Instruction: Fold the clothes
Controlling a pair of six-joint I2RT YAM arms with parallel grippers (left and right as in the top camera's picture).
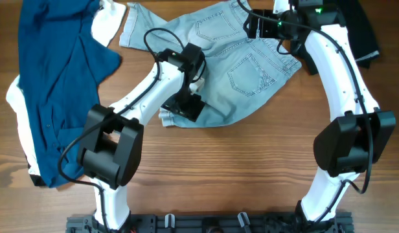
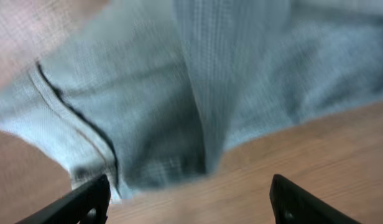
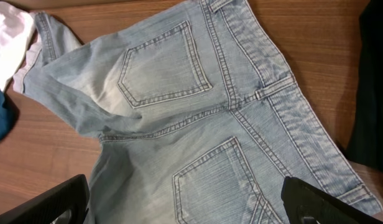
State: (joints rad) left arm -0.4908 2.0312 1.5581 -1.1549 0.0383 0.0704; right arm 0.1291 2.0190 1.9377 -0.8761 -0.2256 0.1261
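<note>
On the table (image 1: 251,168), the shorts (image 1: 232,58) lay pockets up near the far edge. Over a leg hem the left gripper (image 2: 190,198) was spread wide, gripping nothing; the right gripper (image 3: 185,198) was spread wide above the seat, likewise empty.

Wooden table (image 1: 238,175). Dark blue shirt (image 1: 54,84) at 9–10 o'clock, lying over a white garment (image 1: 107,24). Black cloth (image 1: 359,29) at 2 o'clock.

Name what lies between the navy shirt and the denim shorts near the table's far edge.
A white garment lies between the navy shirt and the denim shorts, clearest in the overhead view.
</note>
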